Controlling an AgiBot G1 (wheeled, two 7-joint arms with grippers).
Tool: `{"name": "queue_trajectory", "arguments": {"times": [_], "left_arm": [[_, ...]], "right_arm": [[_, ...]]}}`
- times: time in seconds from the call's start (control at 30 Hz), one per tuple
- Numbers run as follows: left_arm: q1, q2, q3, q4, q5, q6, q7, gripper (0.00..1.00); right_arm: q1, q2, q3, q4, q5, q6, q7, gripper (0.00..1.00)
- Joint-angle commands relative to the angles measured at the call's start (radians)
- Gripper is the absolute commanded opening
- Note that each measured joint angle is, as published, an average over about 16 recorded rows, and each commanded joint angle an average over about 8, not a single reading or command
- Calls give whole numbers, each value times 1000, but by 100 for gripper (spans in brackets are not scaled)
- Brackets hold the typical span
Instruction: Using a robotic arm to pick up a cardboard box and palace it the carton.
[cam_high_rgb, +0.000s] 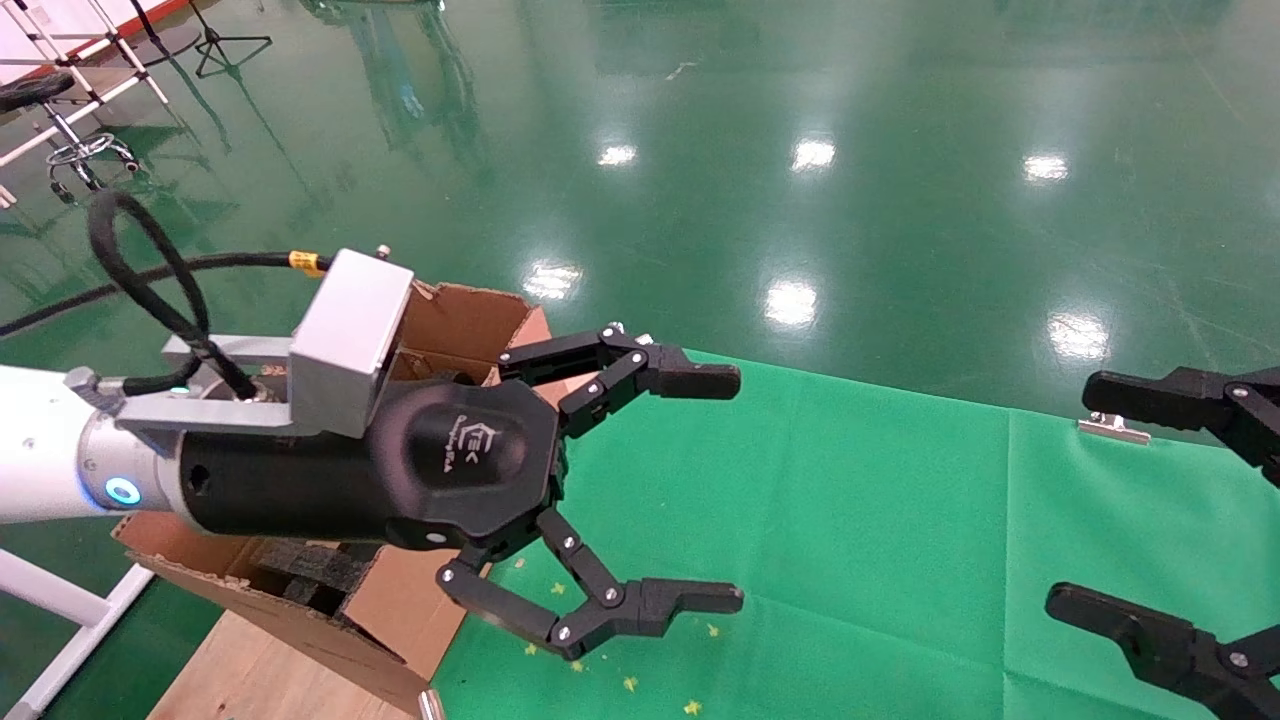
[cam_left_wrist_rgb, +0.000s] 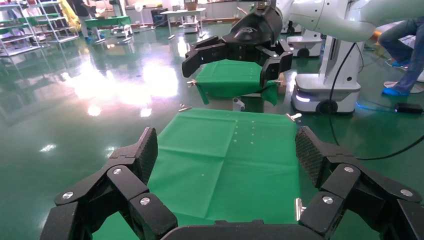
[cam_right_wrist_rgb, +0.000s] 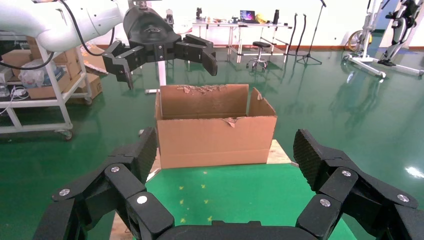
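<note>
My left gripper is open and empty. It hangs at the left of the green cloth, just past the carton, whose rim and ragged flaps show behind the wrist. Black foam shows inside the carton. The right wrist view shows the carton whole at the cloth's end, with the left gripper open above it. My right gripper is open and empty at the right edge of the head view. The small cardboard box is not in view on the cloth.
The carton stands on a wooden board beside the cloth. Metal clips hold the cloth at its edges. Glossy green floor lies all around. A white rack is at lower left. Another robot base stands beyond the table.
</note>
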Motion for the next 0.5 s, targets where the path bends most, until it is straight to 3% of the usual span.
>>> {"name": "queue_trajectory", "arguments": {"times": [0.03,0.5], "left_arm": [[-2,0,2,3,3,-1,-1,100],[-9,1,7,11,11,-3,-3,100]], "right_arm": [[0,0,0,0,0,0,0,100],[0,0,0,0,0,0,0,100]]}}
